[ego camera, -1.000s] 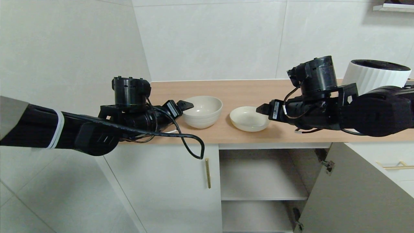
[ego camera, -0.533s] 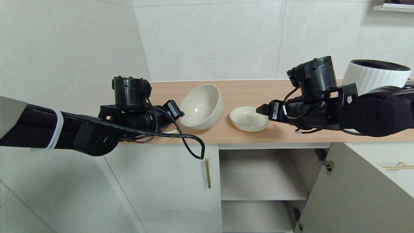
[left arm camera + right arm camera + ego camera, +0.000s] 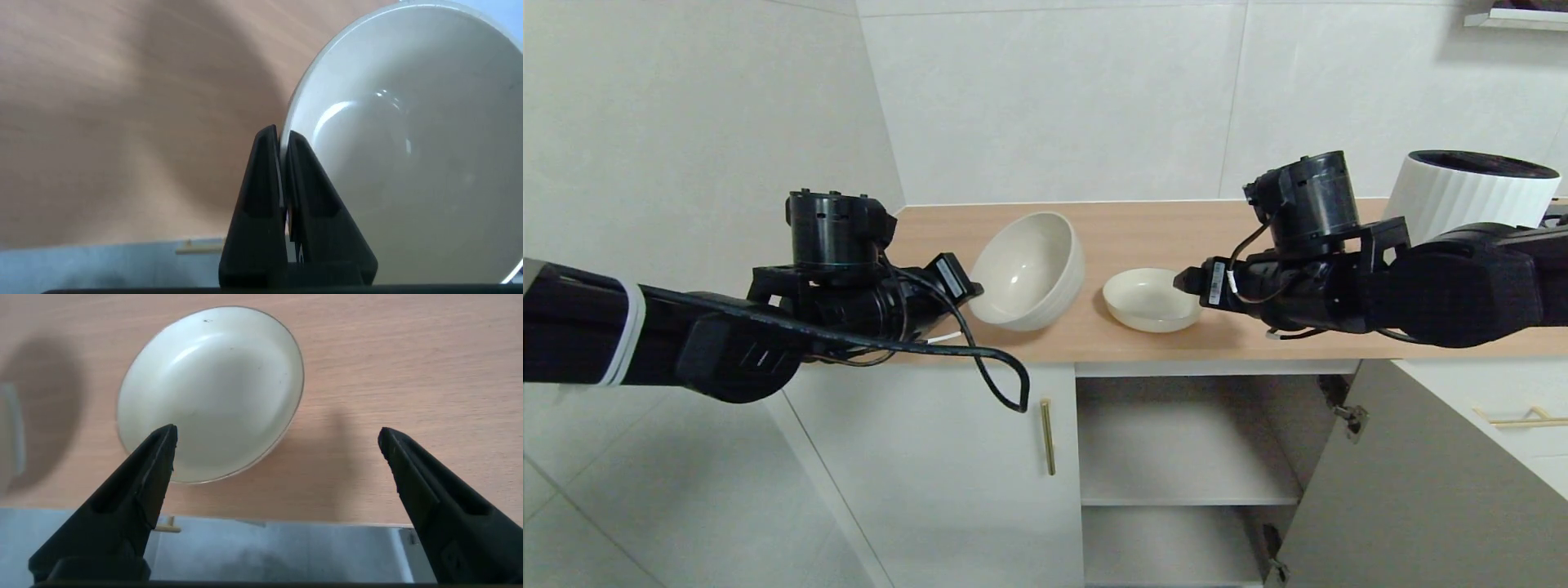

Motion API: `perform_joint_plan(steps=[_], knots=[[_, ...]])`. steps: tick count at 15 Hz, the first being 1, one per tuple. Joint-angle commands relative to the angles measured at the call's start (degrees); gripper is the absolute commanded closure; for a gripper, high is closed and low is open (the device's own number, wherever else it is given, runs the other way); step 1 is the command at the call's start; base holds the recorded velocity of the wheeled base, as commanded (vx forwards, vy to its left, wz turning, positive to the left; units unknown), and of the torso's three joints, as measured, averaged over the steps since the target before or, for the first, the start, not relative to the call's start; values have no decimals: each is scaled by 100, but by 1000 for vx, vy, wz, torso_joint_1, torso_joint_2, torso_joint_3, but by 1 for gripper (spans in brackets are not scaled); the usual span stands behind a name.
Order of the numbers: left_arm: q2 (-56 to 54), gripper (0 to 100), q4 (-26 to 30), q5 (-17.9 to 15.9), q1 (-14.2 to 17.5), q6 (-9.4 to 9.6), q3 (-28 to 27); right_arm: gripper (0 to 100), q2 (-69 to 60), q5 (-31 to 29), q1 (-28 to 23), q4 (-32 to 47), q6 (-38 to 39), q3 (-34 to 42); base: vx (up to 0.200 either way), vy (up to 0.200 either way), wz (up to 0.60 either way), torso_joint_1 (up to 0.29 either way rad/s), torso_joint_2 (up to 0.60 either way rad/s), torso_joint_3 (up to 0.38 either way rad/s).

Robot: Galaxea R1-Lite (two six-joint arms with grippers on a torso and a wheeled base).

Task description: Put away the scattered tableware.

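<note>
We pinch the bowl by its rim, left gripper clamped.
Dish sits just ahead of the spread right gripper; next we should close the right gripper on the dish.

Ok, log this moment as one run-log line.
left gripper: shut on rim of deep white ceramic bowl, bowl tilted on wooden counter | right gripper: open, at shallow cream dish | cupboard door: open
</note>
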Motion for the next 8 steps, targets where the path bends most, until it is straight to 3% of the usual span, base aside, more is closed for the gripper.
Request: perform_joint_plan(steps=[1,3,8], knots=[[-255,100,-14,-224,2,31,208,0,225,-201,-15,1,-15,-79,0,0,0,0,0,0],[-431,100,-49,-514,2,31,349,0,445,-386,-59,1,-41,-202,0,0,0,0,0,0],[-466,100,-49,-523,2,31,375,0,753,-491,-129,1,-32,-387,0,0,0,0,0,0]])
